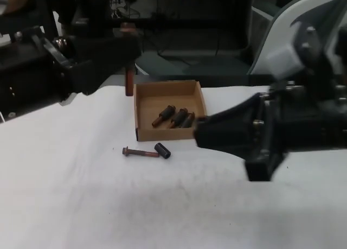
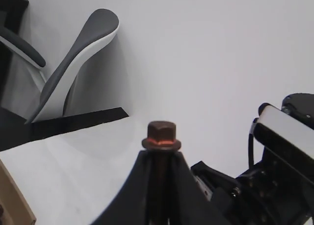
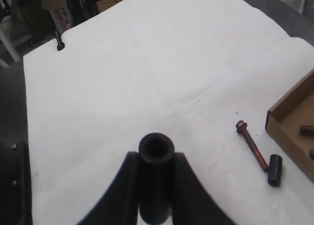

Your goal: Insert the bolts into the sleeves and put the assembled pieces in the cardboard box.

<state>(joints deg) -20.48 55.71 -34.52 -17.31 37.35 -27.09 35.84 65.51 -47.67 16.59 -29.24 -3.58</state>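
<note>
Now your left gripper [image 2: 161, 161] pinches 1 bolt [image 2: 161, 135], right gripper [image 3: 156, 162] clamps 1 sleeve [image 3: 156, 147]; misalign the axes and the bolt could jam.

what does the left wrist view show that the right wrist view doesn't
Left wrist view alone: the left fingers shut on a bolt, hex head towards the camera, with the other arm beyond. Right wrist view alone: the right fingers shut on a sleeve, bore facing the camera, plus a loose bolt and a loose sleeve lying beside each other. Both: the white cloth and an edge of the cardboard box.
</note>
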